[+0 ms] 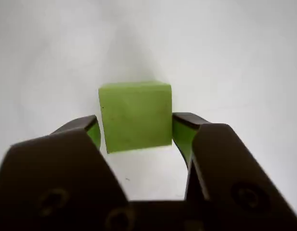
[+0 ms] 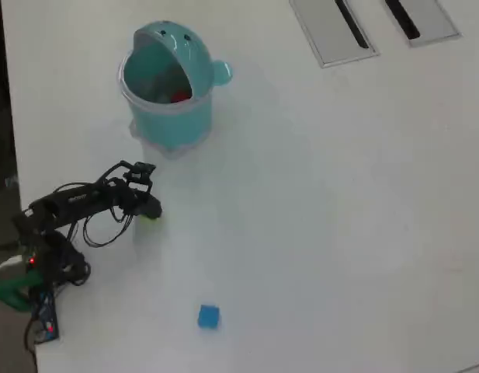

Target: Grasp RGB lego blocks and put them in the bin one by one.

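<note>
In the wrist view the yellow-green lego block (image 1: 135, 115) sits between my two dark jaws, which are closing on its left and right sides. My gripper (image 1: 136, 124) is still closing on it over the white table. From overhead, the gripper (image 2: 150, 208) is below the teal bin (image 2: 173, 128), and a bit of the yellow-green block (image 2: 152, 217) shows at its tip. A red block (image 2: 179, 96) lies inside the bin. The blue block (image 2: 209, 316) rests alone on the table, further toward the bottom of the overhead view.
The arm's base and cables (image 2: 37, 264) stand at the table's left edge in the overhead view. Two flat grey panels (image 2: 332, 27) with dark slots are set into the table at the top right.
</note>
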`<state>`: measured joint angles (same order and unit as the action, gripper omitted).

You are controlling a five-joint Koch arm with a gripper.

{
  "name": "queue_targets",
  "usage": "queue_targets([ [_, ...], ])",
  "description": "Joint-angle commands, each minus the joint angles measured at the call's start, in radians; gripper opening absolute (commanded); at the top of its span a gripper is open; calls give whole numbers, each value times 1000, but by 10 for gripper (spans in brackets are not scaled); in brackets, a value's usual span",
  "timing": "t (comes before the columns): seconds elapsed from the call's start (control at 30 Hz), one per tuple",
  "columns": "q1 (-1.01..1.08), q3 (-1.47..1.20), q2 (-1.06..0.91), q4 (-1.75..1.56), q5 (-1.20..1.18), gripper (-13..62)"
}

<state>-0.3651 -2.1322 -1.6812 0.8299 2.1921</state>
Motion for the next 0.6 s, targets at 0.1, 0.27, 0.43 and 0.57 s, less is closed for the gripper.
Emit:
queue_targets([
  [0.1,0,117,-9,35,-8,163],
  [0.27,9,147,-34,35,-26,87],
  [0.43,6,166,-103,6,-26,86],
  [0.57,-5,229,-166,-21,-28,87],
])
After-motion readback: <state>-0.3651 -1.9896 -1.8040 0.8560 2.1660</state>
